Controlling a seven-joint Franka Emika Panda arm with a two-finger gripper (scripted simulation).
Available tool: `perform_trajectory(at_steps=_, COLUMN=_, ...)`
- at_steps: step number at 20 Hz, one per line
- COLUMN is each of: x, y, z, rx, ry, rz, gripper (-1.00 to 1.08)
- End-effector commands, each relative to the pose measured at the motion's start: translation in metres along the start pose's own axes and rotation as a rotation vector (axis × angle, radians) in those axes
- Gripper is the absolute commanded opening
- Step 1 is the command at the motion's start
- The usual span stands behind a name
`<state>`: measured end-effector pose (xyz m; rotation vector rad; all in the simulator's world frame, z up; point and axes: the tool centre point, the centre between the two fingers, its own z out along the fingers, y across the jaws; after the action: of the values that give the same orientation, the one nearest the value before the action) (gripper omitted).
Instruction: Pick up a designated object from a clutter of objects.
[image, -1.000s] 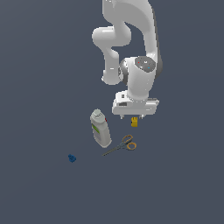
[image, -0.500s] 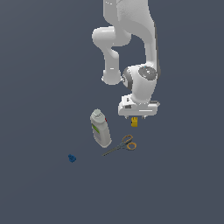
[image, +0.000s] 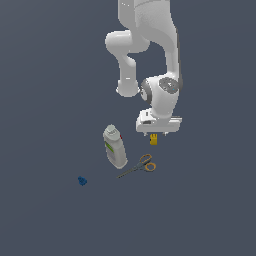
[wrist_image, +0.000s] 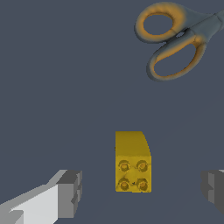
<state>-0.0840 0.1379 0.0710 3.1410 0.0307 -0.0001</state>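
The small yellow brick with studs on top lies on the grey floor, directly under my hand. In the wrist view the brick sits between my two fingers, with a gap on each side. My gripper is open, with one grey fingertip on one side and the other at the picture's edge. In the exterior view the gripper hangs just above the brick. The clutter also holds a white bottle with a green label, orange-handled scissors and a small blue piece.
The scissors' orange handles lie close beyond the brick in the wrist view. The bottle lies to the exterior view's left of the brick, and the blue piece lies further left on the floor.
My hand has come down a little over the yellow brick and turned slightly. The brick, bottle, scissors and blue piece have not moved.
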Motion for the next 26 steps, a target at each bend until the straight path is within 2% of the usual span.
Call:
perform_trajectory(at_steps=1, x=0.0, y=0.0, z=0.005, rx=0.0, ry=0.0, rz=0.0, gripper=1.0)
perform_trajectory(at_steps=10, x=-0.002, y=0.0, z=0.04, rx=0.0, ry=0.0, rz=0.0, gripper=1.0)
perform_trajectory(at_steps=16, x=-0.002, y=0.0, z=0.049, rx=0.0, ry=0.0, rz=0.0, gripper=1.0)
perform_trajectory(at_steps=17, x=-0.002, y=0.0, z=0.049, rx=0.0, ry=0.0, rz=0.0, gripper=-1.0)
perform_trajectory(at_steps=26, x=-0.002, y=0.0, z=0.049, rx=0.0, ry=0.0, rz=0.0, gripper=-1.0)
